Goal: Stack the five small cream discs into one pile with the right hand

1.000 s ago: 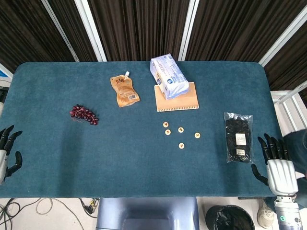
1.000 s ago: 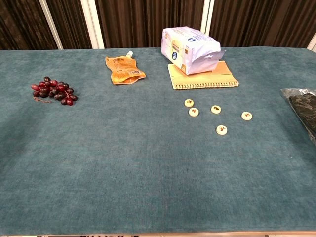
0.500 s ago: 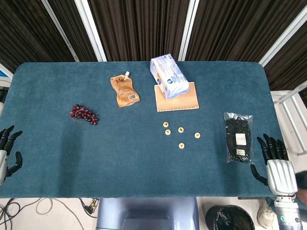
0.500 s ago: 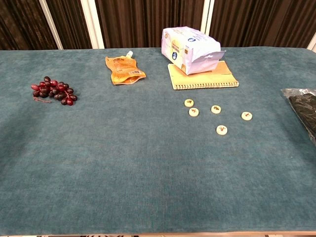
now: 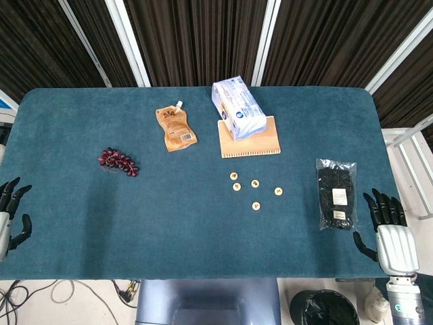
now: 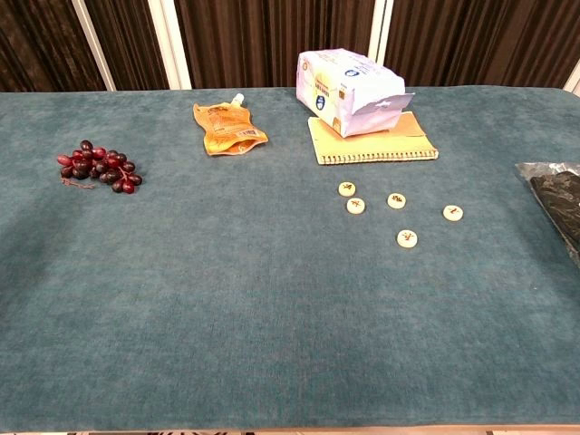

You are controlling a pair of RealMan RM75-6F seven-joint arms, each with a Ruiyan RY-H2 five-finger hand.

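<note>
Several small cream discs [image 5: 255, 183] lie flat and apart on the blue table, right of its middle; the chest view shows the same discs [image 6: 396, 200]. None is on top of another. My right hand [image 5: 388, 229] is held above the table's near right corner, fingers apart, holding nothing, well to the right of the discs. At the near left edge my left hand [image 5: 9, 215] is also empty with fingers apart. Neither hand appears in the chest view.
A tan notebook [image 5: 250, 137] with a white-blue packet [image 5: 237, 108] on it lies just behind the discs. An orange pouch [image 5: 176, 127] and dark grapes [image 5: 119, 162] lie to the left. A black bag [image 5: 336, 193] sits between the discs and my right hand.
My right hand has not moved. The discs and the left hand have not moved.
</note>
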